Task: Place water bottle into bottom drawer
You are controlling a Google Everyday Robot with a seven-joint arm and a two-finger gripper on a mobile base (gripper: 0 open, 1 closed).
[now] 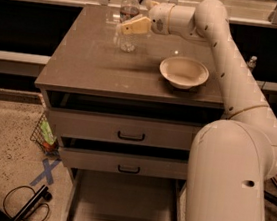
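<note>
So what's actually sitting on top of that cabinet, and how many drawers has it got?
Bottles: 1, the water bottle, with the gripper right at it.
Bowls: 1, the bowl.
Drawers: 3, the top drawer, the middle drawer and the bottom drawer, which is pulled out.
Total: 5.

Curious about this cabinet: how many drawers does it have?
3: top drawer, middle drawer below it, bottom drawer pulled open. The pincer is at the water bottle on top.
</note>
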